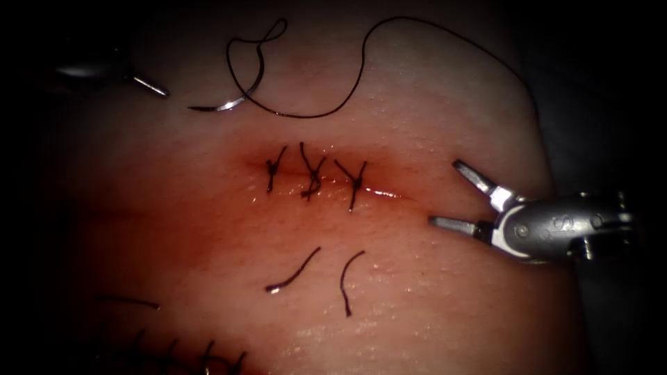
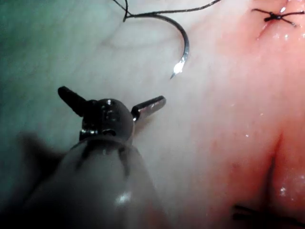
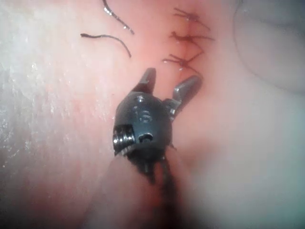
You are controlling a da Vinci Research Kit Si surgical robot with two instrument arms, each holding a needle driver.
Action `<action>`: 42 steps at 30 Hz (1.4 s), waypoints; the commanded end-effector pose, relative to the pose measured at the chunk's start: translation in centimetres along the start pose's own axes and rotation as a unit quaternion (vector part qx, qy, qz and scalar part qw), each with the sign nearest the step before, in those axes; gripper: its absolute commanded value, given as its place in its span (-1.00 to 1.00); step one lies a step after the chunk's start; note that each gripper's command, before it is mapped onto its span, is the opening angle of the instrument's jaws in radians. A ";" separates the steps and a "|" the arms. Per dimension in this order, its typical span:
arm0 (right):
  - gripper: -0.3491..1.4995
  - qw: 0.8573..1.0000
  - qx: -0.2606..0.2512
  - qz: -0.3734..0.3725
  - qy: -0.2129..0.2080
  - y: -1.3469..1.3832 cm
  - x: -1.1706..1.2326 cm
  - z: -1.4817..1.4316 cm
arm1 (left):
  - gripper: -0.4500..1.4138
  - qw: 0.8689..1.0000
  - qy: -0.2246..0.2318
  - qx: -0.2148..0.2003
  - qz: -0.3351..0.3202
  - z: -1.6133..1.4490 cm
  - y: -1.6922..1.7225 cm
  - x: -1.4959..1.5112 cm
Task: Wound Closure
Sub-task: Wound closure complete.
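The right tool (image 1: 445,196) stands with its jaws spread wide and nothing between them, hovering just past the right end of the cut (image 1: 326,182); in the right wrist view the same tool (image 3: 167,85) gapes toward the stitched line. Just beyond its tips run three knotted stitches (image 1: 313,177) across the cut, with red fluid (image 1: 229,229) staining the tissue (image 1: 431,312) around them. Nearer the viewer from those stitches lie two cut ends of thread (image 1: 293,272), loose on the surface.

The left tool (image 2: 112,102) is also splayed wide and holds nothing, as its own wrist view shows; in the endoscope view it (image 1: 149,85) sits well away from the cut, on the far left. Just ahead of its tips the curved needle (image 2: 181,45) lies free on the tissue, not in it, its point toward the tool. The thread (image 1: 361,62) trails from the needle (image 1: 240,94) in a loose loop across the far side of the tissue.
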 end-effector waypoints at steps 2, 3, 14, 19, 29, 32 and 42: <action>0.91 1.000 0.002 0.001 0.001 -0.05 -0.01 0.06 | 0.86 1.000 -0.005 0.000 -0.001 -0.06 -0.01 -0.11; 0.91 1.000 0.004 0.001 0.002 -0.04 0.00 0.07 | 0.82 1.000 -0.006 0.001 0.001 -0.12 0.00 -0.14; 0.74 0.994 0.097 0.038 0.018 0.58 0.26 0.15 | 0.50 0.997 0.051 -0.052 -0.022 -0.29 1.06 0.62; 0.71 0.989 0.136 0.036 0.037 0.59 0.26 0.01 | 0.50 0.991 0.093 -0.093 -0.020 -0.41 1.69 1.23; 0.73 0.988 0.142 0.029 0.056 0.36 0.27 0.03 | 0.19 0.976 0.108 -0.187 0.025 -0.46 2.10 1.56; 0.74 0.988 0.142 0.029 0.059 0.31 0.28 0.07 | 0.06 0.973 0.116 -0.195 0.028 -0.46 2.14 1.61; 0.71 0.987 0.148 0.029 0.064 0.27 0.36 0.06 | 0.03 0.977 0.106 -0.183 0.028 -0.51 2.16 1.64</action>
